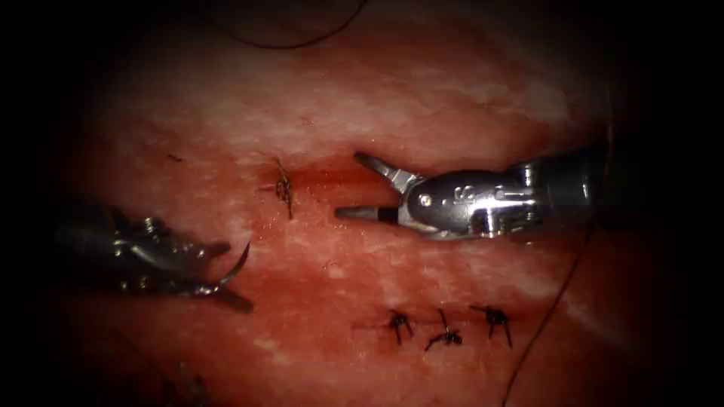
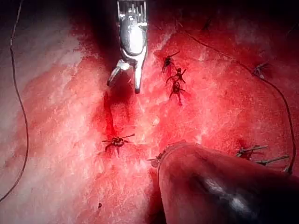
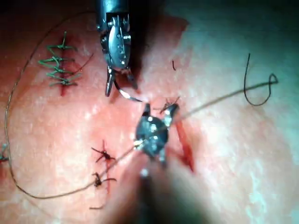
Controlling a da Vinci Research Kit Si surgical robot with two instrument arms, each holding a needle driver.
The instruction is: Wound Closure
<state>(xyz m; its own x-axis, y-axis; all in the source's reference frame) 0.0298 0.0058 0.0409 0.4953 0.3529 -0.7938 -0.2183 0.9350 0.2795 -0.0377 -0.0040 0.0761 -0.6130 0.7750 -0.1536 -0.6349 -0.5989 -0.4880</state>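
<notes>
The tissue (image 1: 422, 98) spreads across the endoscope view, wet with red fluid (image 1: 332, 279), and its cut (image 1: 332, 181) runs level through the middle.

The right gripper (image 1: 353, 185) comes in along the cut from the right. Its jaws are spread wide, one above the cut and one below, and they hold nothing. In the left wrist view it (image 2: 125, 79) hangs over the tissue with the same spread.

The left gripper (image 1: 219, 267) sits low and well to the left of the cut's left end. Its jaws are open, with the needle (image 1: 235, 267) between them near one end of its curve; the rest arcs up and away from the jaws, free of the tissue. In the right wrist view that gripper (image 3: 120, 86) has the needle (image 3: 128, 95) between its open jaws just beside the right gripper (image 3: 159, 112).

The thread (image 1: 554, 301) trails down the right side of the tissue, and a loop of it (image 1: 286, 41) lies at the far edge.

A knot (image 1: 284, 187) closes the cut at its left end. Three more knots (image 1: 445, 325) stand in a row nearer the camera, below the right gripper.
</notes>
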